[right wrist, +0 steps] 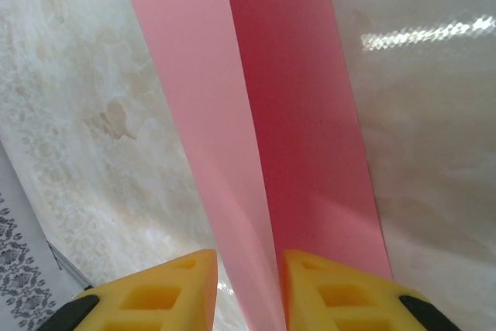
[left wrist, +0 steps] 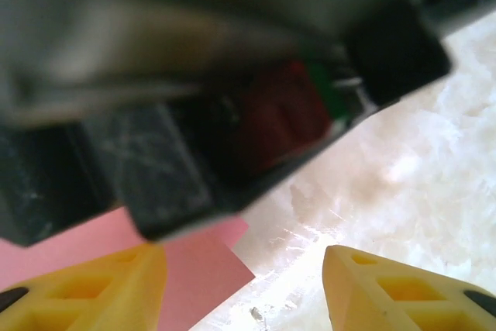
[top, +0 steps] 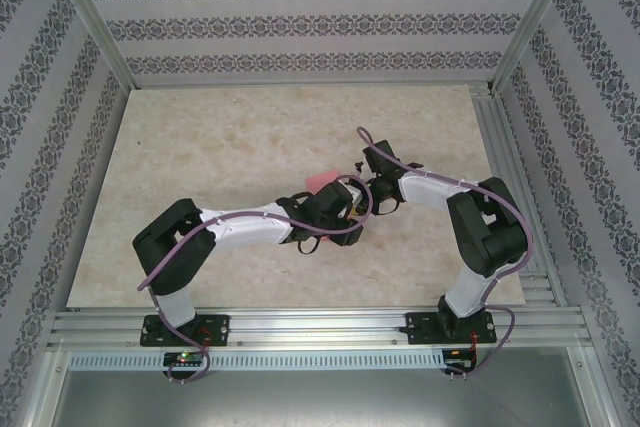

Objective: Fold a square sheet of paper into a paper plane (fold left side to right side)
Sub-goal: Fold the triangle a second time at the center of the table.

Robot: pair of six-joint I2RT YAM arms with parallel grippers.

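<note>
The square sheet of paper [top: 320,180] is pink-red and lies at the middle of the table, mostly hidden under the two wrists. In the right wrist view the paper [right wrist: 256,114] shows a long crease, with a pale flap on the left and a darker red one on the right. My right gripper [right wrist: 248,269] straddles that crease with a narrow gap, and table shows beside its left finger. My left gripper [left wrist: 244,269] is open. Its left finger [left wrist: 116,284] is over a corner of the paper [left wrist: 198,269] and its right finger [left wrist: 387,284] is over bare table. Both grippers [top: 350,197] meet nose to nose.
The pale marble tabletop [top: 250,147] is framed by aluminium rails, with patterned walls around it. The dark blurred body of the right wrist [left wrist: 194,98] hangs close in front of the left wrist camera.
</note>
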